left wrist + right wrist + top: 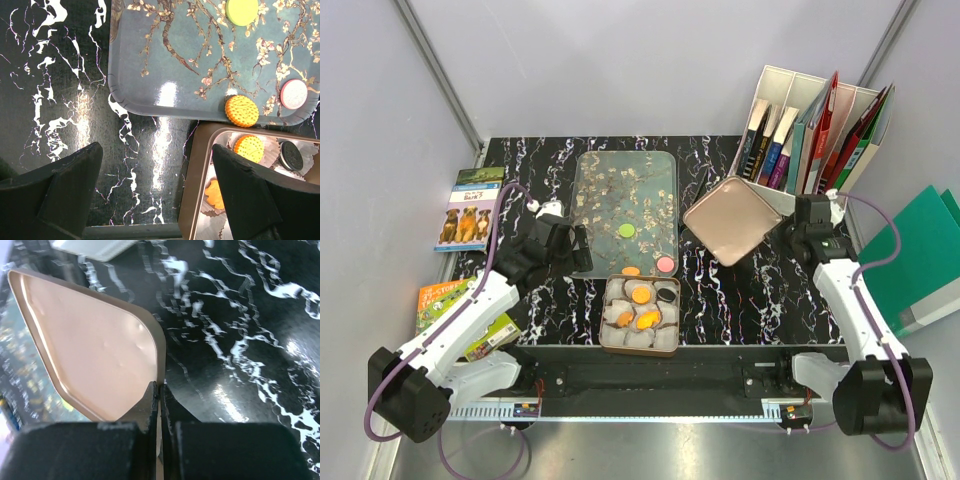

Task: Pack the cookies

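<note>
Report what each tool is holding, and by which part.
Right tool is shut on the tin lid, pinching its thin rim. Left tool hangs open over the table, holding nothing.

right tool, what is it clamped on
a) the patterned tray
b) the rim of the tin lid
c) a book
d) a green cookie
b: in the right wrist view the right tool is shut, with the rim of the tin lid pinched between its fingers.
</note>
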Motion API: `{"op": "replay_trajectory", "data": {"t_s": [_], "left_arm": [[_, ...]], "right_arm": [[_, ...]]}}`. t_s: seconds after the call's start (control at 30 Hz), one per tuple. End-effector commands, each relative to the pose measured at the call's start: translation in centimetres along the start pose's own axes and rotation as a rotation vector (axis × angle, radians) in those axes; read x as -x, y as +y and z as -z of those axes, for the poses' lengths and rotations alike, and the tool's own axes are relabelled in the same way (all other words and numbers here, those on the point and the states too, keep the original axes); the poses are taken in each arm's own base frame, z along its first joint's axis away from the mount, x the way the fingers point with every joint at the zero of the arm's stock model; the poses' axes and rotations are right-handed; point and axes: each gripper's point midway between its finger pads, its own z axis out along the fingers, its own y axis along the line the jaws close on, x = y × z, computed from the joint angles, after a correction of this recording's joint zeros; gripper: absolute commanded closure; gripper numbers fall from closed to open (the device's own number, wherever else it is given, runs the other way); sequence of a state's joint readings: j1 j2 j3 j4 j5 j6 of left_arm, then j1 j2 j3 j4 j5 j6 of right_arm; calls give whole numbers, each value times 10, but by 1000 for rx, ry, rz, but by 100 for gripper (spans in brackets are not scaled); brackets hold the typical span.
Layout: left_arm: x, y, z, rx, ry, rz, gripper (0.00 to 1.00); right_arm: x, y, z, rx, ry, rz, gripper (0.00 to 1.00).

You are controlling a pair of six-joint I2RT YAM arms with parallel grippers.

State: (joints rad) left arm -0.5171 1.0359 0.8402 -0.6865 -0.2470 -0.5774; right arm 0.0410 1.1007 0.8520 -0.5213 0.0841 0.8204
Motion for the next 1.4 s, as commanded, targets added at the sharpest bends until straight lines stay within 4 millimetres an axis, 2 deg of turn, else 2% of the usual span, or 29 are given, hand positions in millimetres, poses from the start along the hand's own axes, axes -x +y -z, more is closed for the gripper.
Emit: {"op": "replay_trajectory", "data": {"t_s": [0.0, 0.13, 0.17, 0.2, 0.23, 0.27, 0.3, 0.33, 0.37, 0.4, 0.43, 0.47, 0.5, 0.57, 0.63, 0.7, 0.73, 0.8, 0.83, 0.9, 0.93, 1.0, 1.03, 1.07, 1.13, 1.2, 1.23, 1.27, 1.37], "left_arm": [[7, -6, 0, -17, -33, 15, 6], [8, -5, 0, -16, -33, 16, 6], [8, -5, -1, -14, -33, 16, 6], [9, -5, 0, -14, -34, 16, 6], [9, -6, 0, -15, -34, 16, 6], [9, -6, 0, -16, -33, 15, 6], [10, -7, 0, -18, -36, 15, 6], [10, -7, 0, -18, -36, 14, 6], [10, -7, 0, -20, -34, 14, 6], [12, -8, 1, -22, -38, 14, 6], [13, -9, 2, -25, -41, 13, 6], [15, -9, 4, -27, -47, 13, 6], [17, -9, 6, -29, -53, 13, 6], [21, -8, 9, -24, -68, 15, 6], [23, -8, 11, -24, -79, 18, 6], [27, -9, 14, -32, -92, 21, 6], [28, -10, 14, -36, -95, 22, 6], [34, -16, 16, -54, -102, 31, 6], [35, -18, 17, -60, -100, 31, 6], [41, -24, 21, -85, -109, 40, 6], [44, -27, 22, -94, -115, 43, 6], [53, -34, 28, -128, -137, 58, 6], [56, -37, 30, -145, -147, 60, 6], [58, -42, 34, -169, -154, 68, 5], [67, -49, 41, -218, -188, 96, 5], [73, -58, 46, -284, -208, 135, 4], [75, -61, 51, -313, -222, 154, 4], [77, -65, 54, -355, -221, 169, 4], [83, -74, 62, -448, -244, 217, 4]], "right_arm": [[17, 44, 27, 185, -17, 89, 100], [15, 71, 36, 333, -28, 207, 100], [21, 86, 41, 395, -77, 235, 100], [17, 89, 44, 418, -107, 282, 100], [22, 89, 43, 397, -171, 297, 100], [23, 108, 51, 457, -246, 325, 100], [23, 103, 51, 458, -304, 355, 100], [31, 103, 52, 447, -380, 344, 100], [45, 124, 68, 550, -490, 321, 100], [40, 117, 65, 570, -529, 342, 100], [45, 120, 69, 604, -581, 340, 100], [55, 132, 84, 677, -664, 324, 100], [54, 131, 80, 673, -686, 372, 100], [52, 142, 86, 736, -713, 425, 100], [34, 152, 86, 828, -697, 542, 100], [27, 161, 96, 935, -741, 584, 100], [21, 169, 108, 1016, -761, 611, 100], [9, 173, 109, 1079, -754, 659, 100], [3, 179, 120, 1153, -760, 684, 100], [-8, 180, 120, 1208, -739, 705, 100], [-10, 184, 131, 1266, -760, 710, 100], [-25, 183, 132, 1335, -726, 734, 100], [-25, 184, 144, 1384, -762, 738, 100], [-31, 181, 141, 1403, -746, 736, 100], [-36, 180, 156, 1479, -774, 737, 100], [-47, 178, 156, 1529, -725, 737, 100], [-47, 178, 165, 1568, -753, 730, 100], [-50, 178, 160, 1571, -710, 714, 100], [-57, 178, 163, 1604, -671, 720, 100]]}}
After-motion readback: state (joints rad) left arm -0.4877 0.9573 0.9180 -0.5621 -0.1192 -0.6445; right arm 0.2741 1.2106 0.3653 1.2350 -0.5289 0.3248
